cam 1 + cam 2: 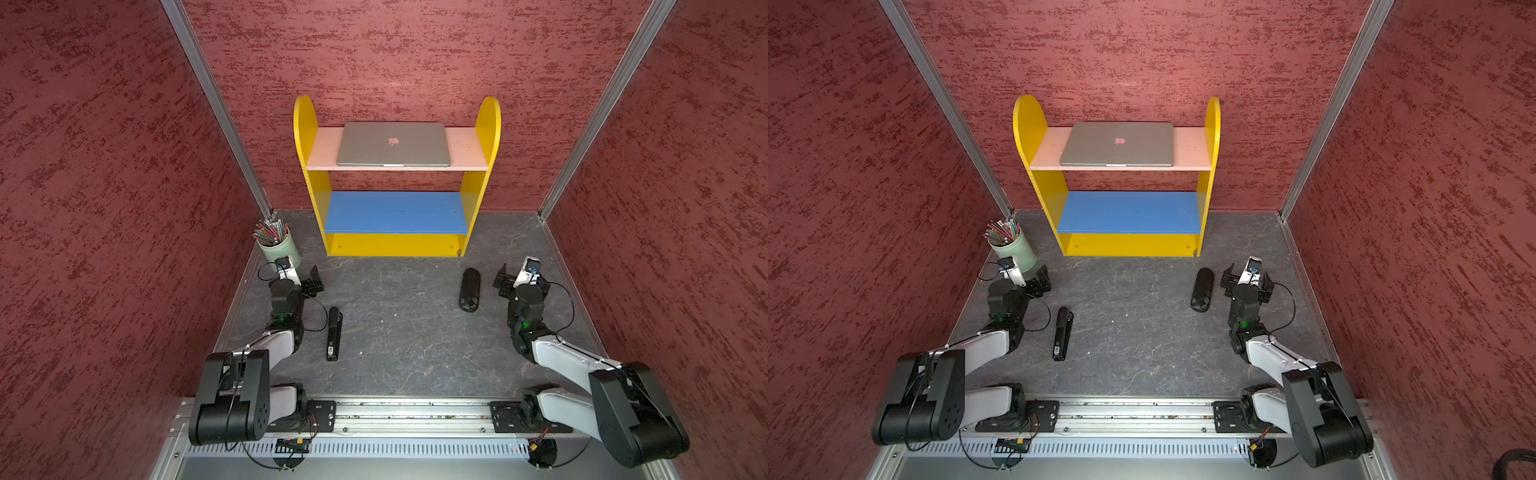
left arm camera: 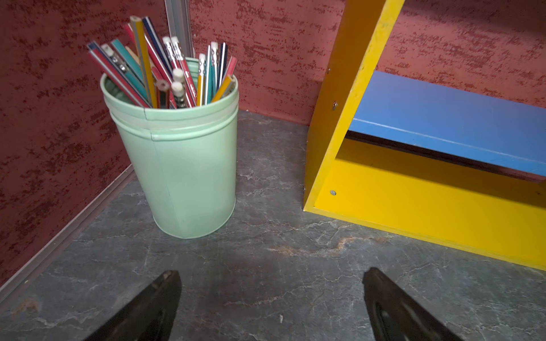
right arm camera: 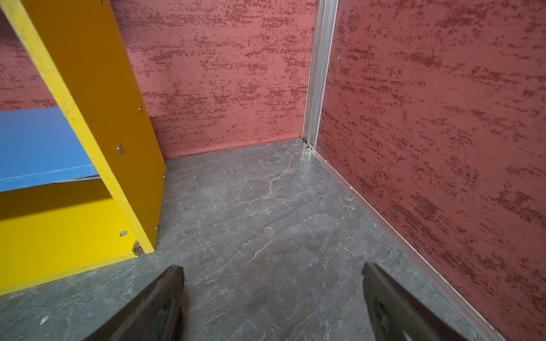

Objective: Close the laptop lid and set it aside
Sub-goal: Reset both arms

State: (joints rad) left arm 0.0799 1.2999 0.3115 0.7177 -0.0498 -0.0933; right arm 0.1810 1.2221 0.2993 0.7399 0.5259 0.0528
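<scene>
Closed laptop [image 1: 393, 144] on the pink top board of the yellow shelf unit [image 1: 305, 141], both grippers wide open and empty.

In both top views the laptop lid [image 1: 1117, 141] lies flat, shut, in the upper middle of the frame, with a pale apple logo at its centre; screen and keyboard are hidden. The only other marking is a small white label on the black bar [image 1: 333, 334] left of centre, too small to read, and print on the pencils cannot be made out. The left gripper [image 2: 271, 271] hangs with jaws spread over bare grey table [image 1: 399, 332], near the green pencil cup [image 2: 189, 165], which its wrist partly covers from above. The right gripper [image 3: 273, 267] is likewise spread, holding nothing, beside a black oval object [image 1: 470, 289]. The blue lower shelf [image 1: 395, 212] is bare.
</scene>
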